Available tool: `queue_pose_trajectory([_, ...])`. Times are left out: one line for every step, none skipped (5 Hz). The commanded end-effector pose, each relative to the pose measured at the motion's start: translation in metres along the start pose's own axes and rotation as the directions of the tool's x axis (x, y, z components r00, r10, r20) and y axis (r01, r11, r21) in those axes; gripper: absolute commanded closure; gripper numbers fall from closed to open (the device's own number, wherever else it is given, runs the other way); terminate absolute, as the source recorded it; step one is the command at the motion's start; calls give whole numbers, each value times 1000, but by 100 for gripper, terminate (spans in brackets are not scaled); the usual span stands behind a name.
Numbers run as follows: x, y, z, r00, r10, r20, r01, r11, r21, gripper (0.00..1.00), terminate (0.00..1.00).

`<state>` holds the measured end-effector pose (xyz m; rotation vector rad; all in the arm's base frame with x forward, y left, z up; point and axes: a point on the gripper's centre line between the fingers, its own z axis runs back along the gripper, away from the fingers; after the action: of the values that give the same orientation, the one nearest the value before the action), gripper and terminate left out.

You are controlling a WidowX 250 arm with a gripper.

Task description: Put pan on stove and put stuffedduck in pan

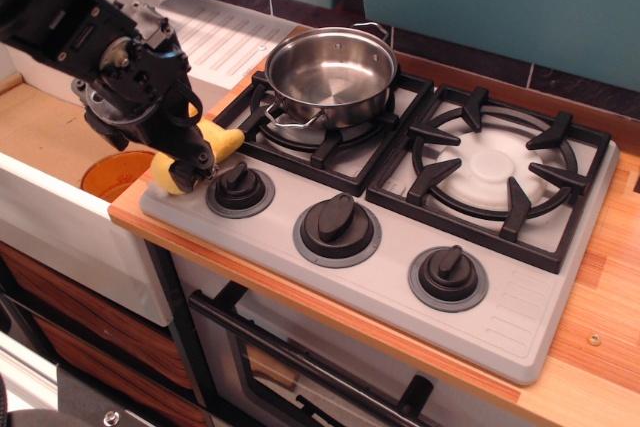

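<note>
Altogether one pan (331, 75) on stove (400, 247), one stuffedduck (218, 142), end effector (196, 160) grip unclear

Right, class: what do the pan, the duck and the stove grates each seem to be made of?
Pan: polished metal, probably stainless steel, since its walls mirror the surroundings. Stuffed duck: soft yellow plush, judging by its fuzzy matte surface. Grates: matte black, looking like cast metal, though painted plastic cannot be ruled out on this grey stove.
</note>
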<state>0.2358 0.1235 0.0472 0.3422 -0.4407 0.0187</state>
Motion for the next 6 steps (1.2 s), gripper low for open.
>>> queue_pose_trajectory([13,-3,-13,1000,-11,5,12,1000,-25,0,0])
queue_pose_trajectory([16,-8,-18,1000,-14,-3,14,998,-55,0,0])
queue_pose_trajectory([22,-8,-23,1000,-17,-13,16,998,-66,100,0])
queue_pose_trajectory([27,-8,-22,999,-17,-29,15,998,-63,100,0])
queue_pose_trajectory([32,-3,-12,998,-23,-51,20,999,-50,100,0])
queue_pose_trajectory([40,6,3,997,-32,-70,28,998,-50,100,0])
